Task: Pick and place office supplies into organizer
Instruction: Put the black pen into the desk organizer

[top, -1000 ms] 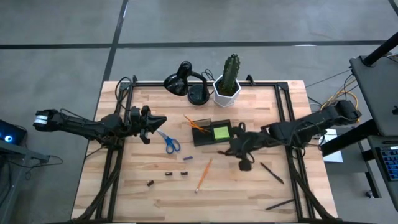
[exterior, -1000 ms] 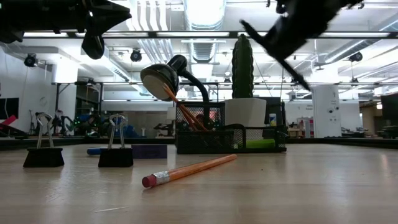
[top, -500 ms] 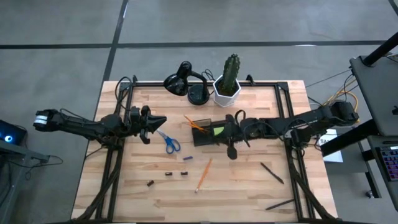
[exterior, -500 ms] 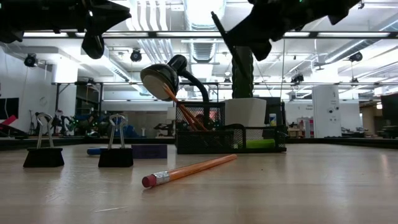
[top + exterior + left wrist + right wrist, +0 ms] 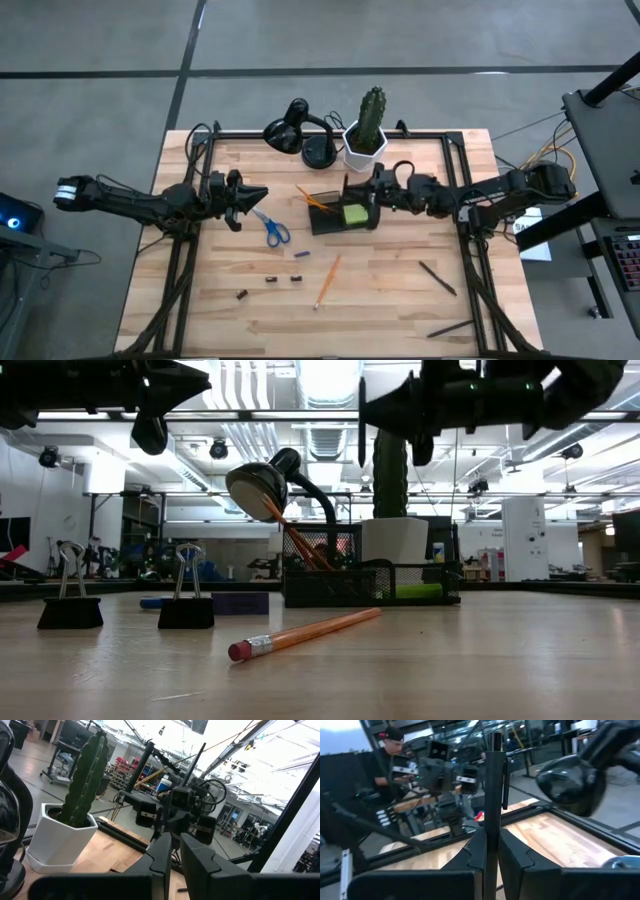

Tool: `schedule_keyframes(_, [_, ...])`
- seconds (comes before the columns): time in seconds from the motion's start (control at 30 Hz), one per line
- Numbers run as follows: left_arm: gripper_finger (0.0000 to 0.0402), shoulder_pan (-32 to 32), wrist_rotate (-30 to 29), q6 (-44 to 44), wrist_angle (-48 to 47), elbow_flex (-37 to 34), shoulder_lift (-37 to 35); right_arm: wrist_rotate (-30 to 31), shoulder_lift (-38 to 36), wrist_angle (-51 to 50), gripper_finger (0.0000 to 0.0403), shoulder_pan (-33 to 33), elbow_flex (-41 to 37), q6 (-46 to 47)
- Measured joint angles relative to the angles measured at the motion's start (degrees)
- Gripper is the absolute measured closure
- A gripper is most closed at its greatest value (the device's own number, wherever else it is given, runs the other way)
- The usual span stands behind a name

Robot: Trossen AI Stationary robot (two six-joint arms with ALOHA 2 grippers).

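My right gripper (image 5: 362, 190) hangs level over the dark organizer (image 5: 325, 222) and is shut on a thin black stick (image 5: 362, 432). The organizer holds orange pencils (image 5: 315, 200) and the green sticky pad (image 5: 355, 212). On the table lie blue scissors (image 5: 274, 230), an orange pencil (image 5: 328, 280), two more black sticks (image 5: 437, 277) and small dark bits (image 5: 270, 279). My left gripper (image 5: 262, 193) waits shut and empty above the table's left side, left of the scissors. My right gripper pinches the black stick (image 5: 492, 827) between its two fingers. The fingers come level from the table's right side and lie across it. The stick stands upright, lifted clear, above the organizer.
A black desk lamp (image 5: 295, 130) and a cactus in a white pot (image 5: 367, 135) stand at the far edge, just behind the organizer. Two binder clips (image 5: 70, 600) stand on the near left part of the table. Bare wood lies at the front right.
My right gripper has moved toward the table's far edge, from in front of the organizer to over it. It has tipped up from pointing downward to level. The black stick in its hold has swung from slanted to upright.
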Motion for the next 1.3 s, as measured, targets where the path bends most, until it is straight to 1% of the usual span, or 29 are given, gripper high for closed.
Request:
schedule_keyframes(0.3, [0.0378,0.0,0.0,0.0,0.0,0.0,0.0,1.5,0.0,0.8,0.0385,-1.9,-0.7,-1.6])
schedule_keyframes(0.4, [0.0378,0.0,0.0,0.0,0.0,0.0,0.0,1.7,1.1,2.1,0.0385,-2.9,-0.7,-1.1])
schedule_keyframes(0.57, [0.0378,0.0,0.0,0.0,0.0,0.0,0.0,-0.1,5.9,11.1,0.0385,-4.4,-0.3,0.3])
schedule_keyframes(0.73, [0.0378,0.0,0.0,0.0,0.0,0.0,0.0,-0.7,12.3,15.0,0.0385,-4.8,2.3,0.9])
schedule_keyframes(1.03, [0.0378,0.0,0.0,0.0,0.0,0.0,-0.1,-2.9,20.3,14.7,0.0385,-5.0,6.7,0.9])
schedule_keyframes(1.3, [0.0378,0.0,0.0,0.0,0.0,0.0,-0.1,-3.7,22.6,10.7,0.0385,-5.2,8.1,-0.7])
